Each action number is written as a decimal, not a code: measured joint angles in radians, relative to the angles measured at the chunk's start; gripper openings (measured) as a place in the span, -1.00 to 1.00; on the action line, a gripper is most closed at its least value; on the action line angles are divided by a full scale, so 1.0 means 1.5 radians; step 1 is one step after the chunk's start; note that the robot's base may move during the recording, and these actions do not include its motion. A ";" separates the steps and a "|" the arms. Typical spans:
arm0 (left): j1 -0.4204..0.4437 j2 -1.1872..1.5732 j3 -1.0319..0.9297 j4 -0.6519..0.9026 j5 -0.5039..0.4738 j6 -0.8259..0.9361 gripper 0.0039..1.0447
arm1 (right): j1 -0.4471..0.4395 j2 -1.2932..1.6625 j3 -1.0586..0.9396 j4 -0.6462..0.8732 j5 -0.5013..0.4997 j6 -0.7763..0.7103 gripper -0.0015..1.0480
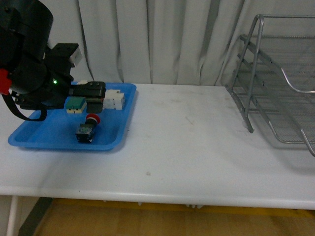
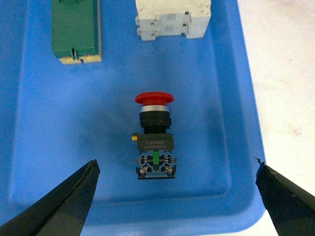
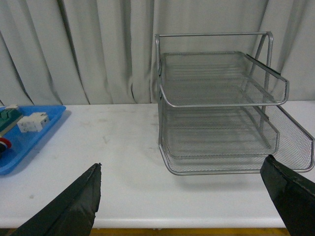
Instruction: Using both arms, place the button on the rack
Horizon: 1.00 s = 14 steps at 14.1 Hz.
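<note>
The button (image 2: 154,142) is lying on its side in the near part of the blue tray (image 1: 29,138) at the left. The left gripper (image 2: 175,167) is hovering over it, spread wide and empty. The right gripper (image 3: 182,164) is also gaping wide, facing the rack (image 3: 216,103) at the far right.

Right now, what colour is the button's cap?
Red; the button shows best in the left wrist view.

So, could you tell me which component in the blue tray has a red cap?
The button, lying on its side; the green terminal block and white block lack one.
</note>
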 joint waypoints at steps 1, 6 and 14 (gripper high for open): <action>-0.002 0.038 0.032 -0.019 -0.015 0.000 0.88 | 0.000 0.000 0.000 0.000 0.000 0.000 0.87; -0.007 0.115 0.105 -0.050 -0.054 -0.002 0.88 | 0.000 0.000 0.000 0.000 0.000 0.000 0.87; -0.001 0.196 0.180 -0.087 -0.065 -0.001 0.88 | 0.000 0.000 0.000 0.000 0.000 0.000 0.87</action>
